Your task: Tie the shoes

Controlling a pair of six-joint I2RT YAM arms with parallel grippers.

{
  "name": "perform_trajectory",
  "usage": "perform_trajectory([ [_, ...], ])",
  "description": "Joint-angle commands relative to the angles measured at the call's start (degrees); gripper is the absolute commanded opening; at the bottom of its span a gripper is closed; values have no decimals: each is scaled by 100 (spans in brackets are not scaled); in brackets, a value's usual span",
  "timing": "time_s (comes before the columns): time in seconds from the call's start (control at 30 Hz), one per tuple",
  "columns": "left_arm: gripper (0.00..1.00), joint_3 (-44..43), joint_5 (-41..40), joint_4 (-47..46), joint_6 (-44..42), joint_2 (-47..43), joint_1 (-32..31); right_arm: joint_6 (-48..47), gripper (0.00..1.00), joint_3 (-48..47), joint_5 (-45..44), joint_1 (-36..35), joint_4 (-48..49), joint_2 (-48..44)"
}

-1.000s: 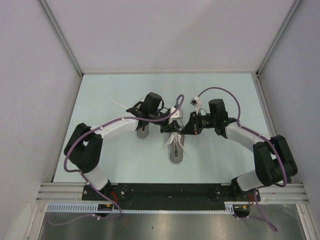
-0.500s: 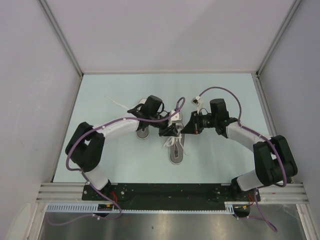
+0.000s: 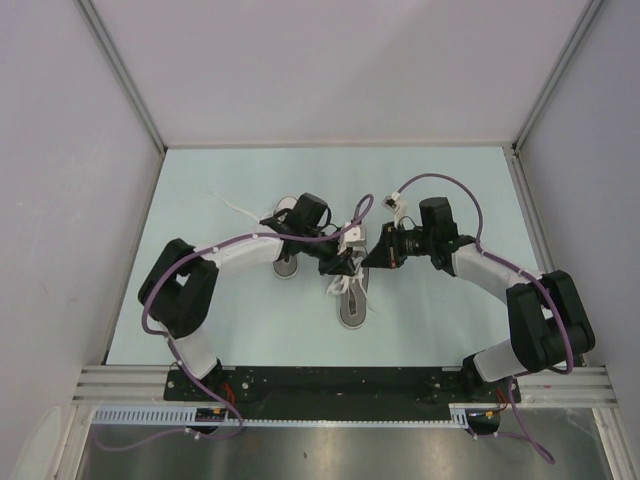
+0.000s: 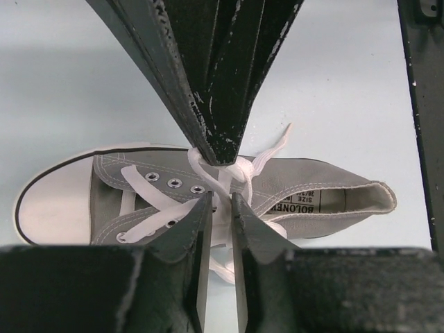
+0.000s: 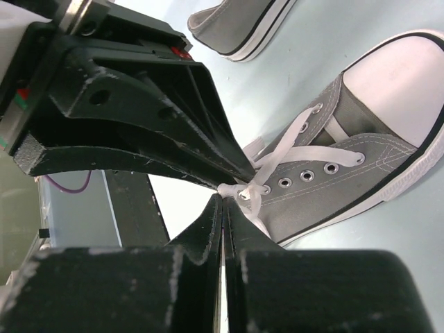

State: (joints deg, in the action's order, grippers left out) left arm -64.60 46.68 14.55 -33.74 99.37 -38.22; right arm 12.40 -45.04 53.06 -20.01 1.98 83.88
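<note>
While the laces are held over the centre shoe, draw them snug.
Your right gripper is clamped on the crossing. Your left gripper is almost closed around a strand, its hold unclear. Pull apart evenly and low, without lifting the shoe. The other shoe lies just left.
</note>
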Motion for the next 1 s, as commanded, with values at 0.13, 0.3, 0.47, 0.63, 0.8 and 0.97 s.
perform_trajectory([
  [0.13, 22, -264, 114, -83, 166, 73, 34, 8, 0, -111, 126, 15, 171, -179],
  [0.3, 4, -246, 114, -136, 192, -5, 51, -54, 0, -102, 135, 6, 119, -179],
  [0.47, 0, -194, 166, -408, 402, -181, 130, -203, 0, -49, 64, -20, 5, -152],
  [0.63, 0, -194, 289, -576, 491, -374, 165, -256, 0, -14, -41, -126, -5, -91],
  [0.8, 0, -185, 263, -672, 570, -375, 174, -212, 0, -5, -94, -187, 92, -55],
  [0.97, 0, -115, 219, -760, 701, -366, 236, -370, 23, -5, -129, -196, -162, -117],
])
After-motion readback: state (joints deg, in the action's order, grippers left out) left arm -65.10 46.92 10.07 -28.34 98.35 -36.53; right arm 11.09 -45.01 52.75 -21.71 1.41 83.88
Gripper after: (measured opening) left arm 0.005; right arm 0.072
